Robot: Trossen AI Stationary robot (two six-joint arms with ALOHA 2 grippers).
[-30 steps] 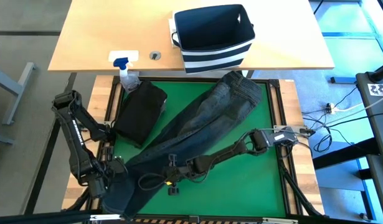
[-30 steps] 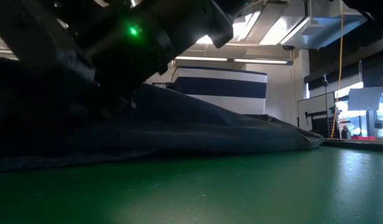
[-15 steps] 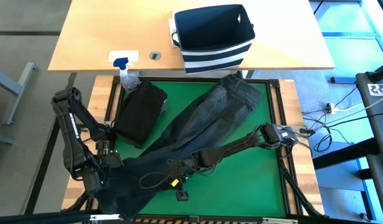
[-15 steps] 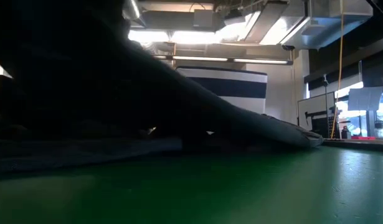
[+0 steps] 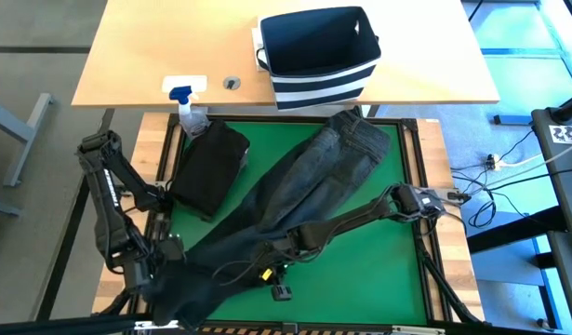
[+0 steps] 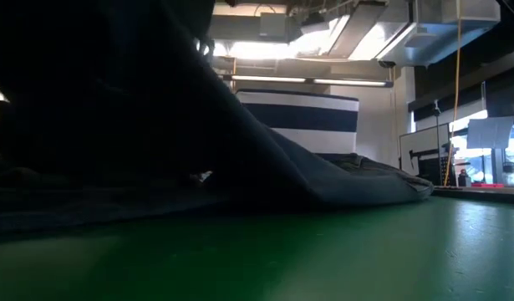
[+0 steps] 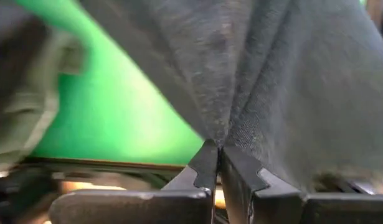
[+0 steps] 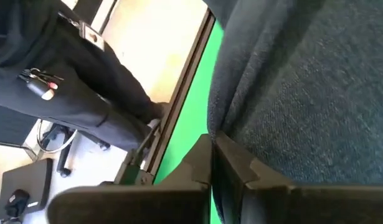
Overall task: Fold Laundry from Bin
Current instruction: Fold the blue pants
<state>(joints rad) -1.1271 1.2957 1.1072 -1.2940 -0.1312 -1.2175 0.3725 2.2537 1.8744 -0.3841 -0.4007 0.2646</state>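
A pair of dark blue-grey jeans (image 5: 304, 186) runs slantwise over the green mat (image 5: 369, 270). Its waist (image 5: 355, 135) lies at the far right, close to the navy, white-striped bin (image 5: 318, 56) on the wooden table. The leg ends reach the near left. There my left gripper (image 5: 160, 263) points down, shut on the cloth. My right gripper (image 5: 251, 262) slants down over the mat's near middle, also shut on the jeans. In the low view the raised cloth (image 6: 240, 142) makes a dark tent in front of the bin (image 6: 298, 117). My left gripper pinches a bunched fold of the jeans' leg end (image 7: 219, 134) between its two fingertips, from above. The cloth fans out from the pinch in drawn pleats and is lifted off the mat there. My right gripper pinches an edge fold of a jeans leg (image 8: 217, 127) between its two fingertips, slanting down from the table's right. The cloth at the pinch is raised off the mat, and the jeans' far part stays lying on it.
A folded black garment (image 5: 209, 167) lies at the mat's far left. Next to it stands a clear spray bottle (image 5: 188, 112) with a blue nozzle. In the right wrist view a person's dark trouser legs (image 8: 73, 81) stand beyond the mat's edge. Bare mat shows at the near right.
My right gripper has risen and tipped upward, carrying the jeans leg with it. In the low view the cloth has gone from partly raised to a taller tent. The near-left leg ends have drawn together, while the waist has stayed on the mat. My left gripper has risen slightly.
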